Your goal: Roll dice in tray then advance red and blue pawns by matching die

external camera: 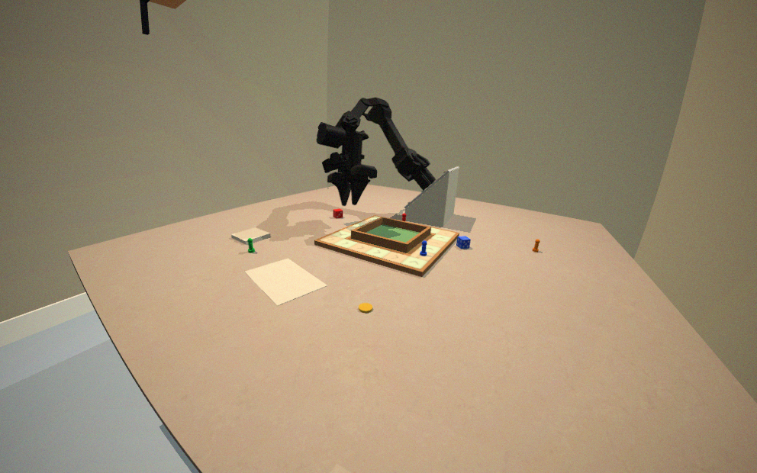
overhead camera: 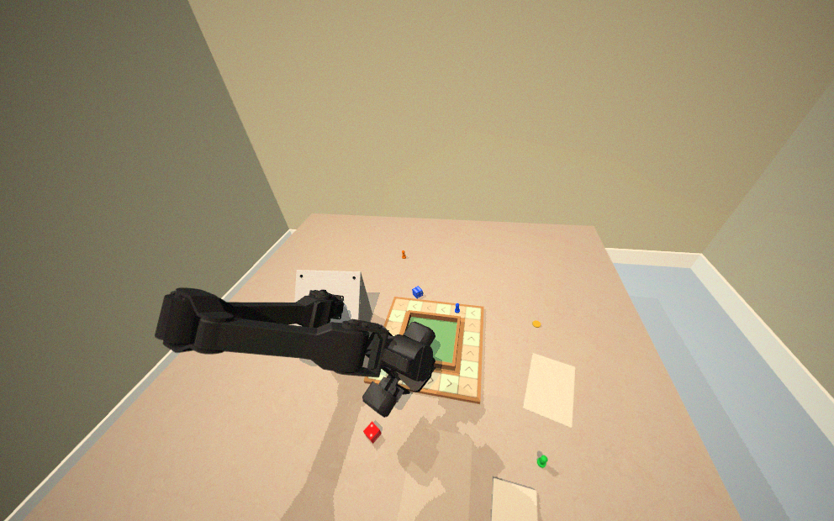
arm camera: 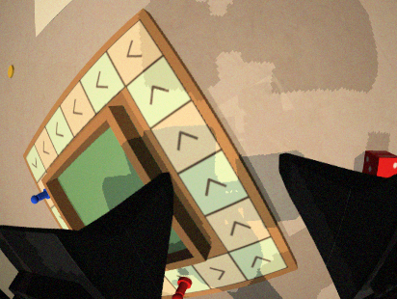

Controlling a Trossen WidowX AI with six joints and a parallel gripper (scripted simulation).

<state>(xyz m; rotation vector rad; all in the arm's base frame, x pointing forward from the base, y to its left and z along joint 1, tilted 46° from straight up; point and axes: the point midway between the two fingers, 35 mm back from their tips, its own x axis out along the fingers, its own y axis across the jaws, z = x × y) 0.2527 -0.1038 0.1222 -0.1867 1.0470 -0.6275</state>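
Red die [overhead camera: 372, 431] [external camera: 337, 213] [arm camera: 382, 164]: cube, white pips.

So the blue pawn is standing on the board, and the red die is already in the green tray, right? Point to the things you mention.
Not quite: the red die [overhead camera: 372, 431] [external camera: 337, 213] [arm camera: 381, 164] is on the table, off the board, as the top view shows. The blue pawn [overhead camera: 456, 308] [external camera: 423, 249] [arm camera: 40, 197] does stand on the board [overhead camera: 481, 353] [external camera: 368, 257] [arm camera: 153, 26].
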